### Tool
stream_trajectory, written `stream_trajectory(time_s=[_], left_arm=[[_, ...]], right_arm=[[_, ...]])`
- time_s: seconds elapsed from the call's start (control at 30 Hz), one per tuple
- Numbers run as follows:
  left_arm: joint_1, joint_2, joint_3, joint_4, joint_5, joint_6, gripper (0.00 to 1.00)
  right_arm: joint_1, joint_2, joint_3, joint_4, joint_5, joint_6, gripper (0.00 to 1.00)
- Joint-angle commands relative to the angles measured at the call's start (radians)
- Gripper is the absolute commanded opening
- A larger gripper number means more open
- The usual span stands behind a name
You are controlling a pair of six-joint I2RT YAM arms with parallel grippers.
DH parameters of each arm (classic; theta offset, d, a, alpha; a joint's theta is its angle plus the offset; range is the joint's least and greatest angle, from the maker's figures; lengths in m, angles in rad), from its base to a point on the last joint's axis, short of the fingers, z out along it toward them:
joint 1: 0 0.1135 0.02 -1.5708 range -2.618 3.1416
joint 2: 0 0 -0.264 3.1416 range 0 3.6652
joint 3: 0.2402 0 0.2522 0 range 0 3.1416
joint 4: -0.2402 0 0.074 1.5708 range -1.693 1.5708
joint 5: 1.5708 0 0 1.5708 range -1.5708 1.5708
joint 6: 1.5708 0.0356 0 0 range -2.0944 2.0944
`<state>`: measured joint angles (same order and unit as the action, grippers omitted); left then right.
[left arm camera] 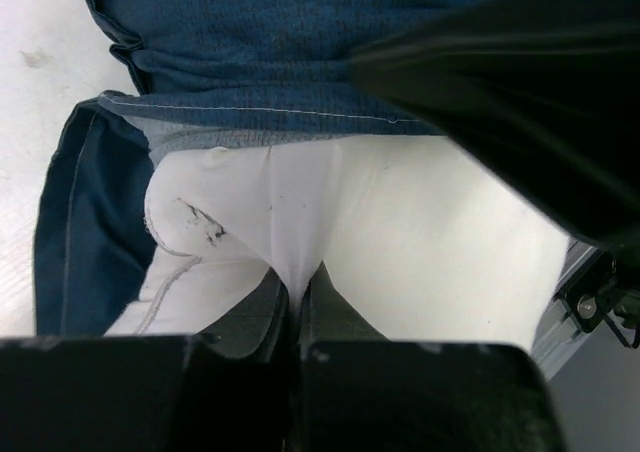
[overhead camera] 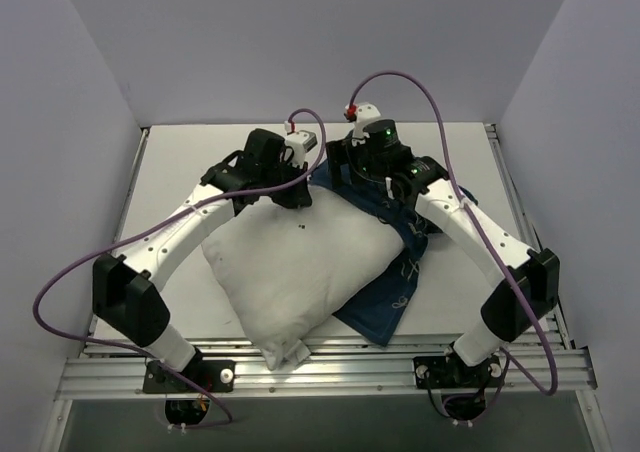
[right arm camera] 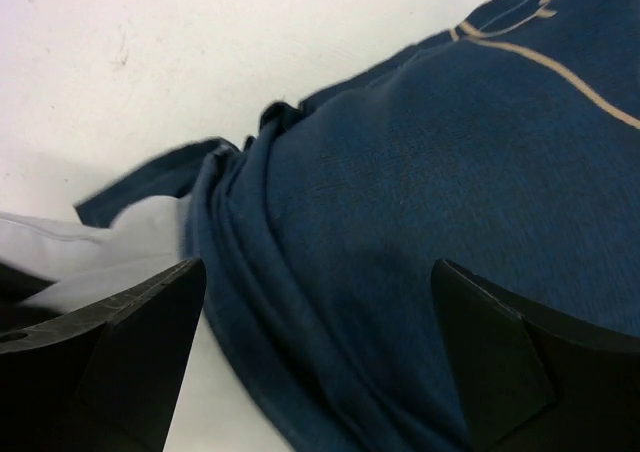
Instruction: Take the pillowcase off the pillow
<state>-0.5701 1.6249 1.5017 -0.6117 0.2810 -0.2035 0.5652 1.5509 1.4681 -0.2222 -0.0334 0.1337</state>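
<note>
My left gripper (left arm camera: 297, 290) is pinched tight on a fold of the white pillow (left arm camera: 400, 242), whose end pokes out of the navy pillowcase (left arm camera: 280, 42) bunched at its 12 o'clock. My right gripper (right arm camera: 315, 332) stands wide open, its jaws on either side of a heap of that cover, clamping nothing. From above, the pillow lies mostly bare in the middle of the table (overhead camera: 180, 162), with the pillowcase wrapped from its 1 to its 4 o'clock.
</note>
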Motion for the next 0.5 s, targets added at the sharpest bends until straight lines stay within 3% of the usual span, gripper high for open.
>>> stream_trajectory(time_s=[0.0,0.17,0.2,0.27,0.3,0.33,0.37,0.47], left_arm=[[-0.013,-0.108,-0.003,0.049,-0.101,0.033,0.02],[-0.028,-0.138,-0.027,0.047,-0.141,0.038,0.02],[-0.033,-0.143,-0.031,0.044,-0.141,0.038,0.02],[-0.037,-0.161,-0.038,0.036,-0.144,0.036,0.02],[-0.037,-0.172,-0.043,0.032,-0.158,0.036,0.02],[-0.037,-0.181,-0.049,0.018,-0.170,0.036,0.02],[-0.037,-0.206,-0.058,0.007,-0.189,0.033,0.02],[-0.033,-0.264,-0.077,-0.046,-0.267,0.026,0.02]], right_arm=[[0.016,0.057,0.044,-0.054,-0.022,-0.063,0.90],[0.024,0.115,-0.001,-0.026,0.018,-0.063,0.77],[0.021,0.120,-0.014,-0.007,0.030,-0.057,0.63],[0.015,0.133,-0.043,0.004,0.084,-0.057,0.46],[0.009,0.138,-0.051,0.007,0.128,-0.054,0.22],[-0.004,0.140,-0.055,0.010,0.154,-0.045,0.10],[-0.014,0.143,-0.060,0.009,0.179,-0.040,0.02],[-0.089,0.129,-0.063,0.000,0.263,-0.008,0.00]])
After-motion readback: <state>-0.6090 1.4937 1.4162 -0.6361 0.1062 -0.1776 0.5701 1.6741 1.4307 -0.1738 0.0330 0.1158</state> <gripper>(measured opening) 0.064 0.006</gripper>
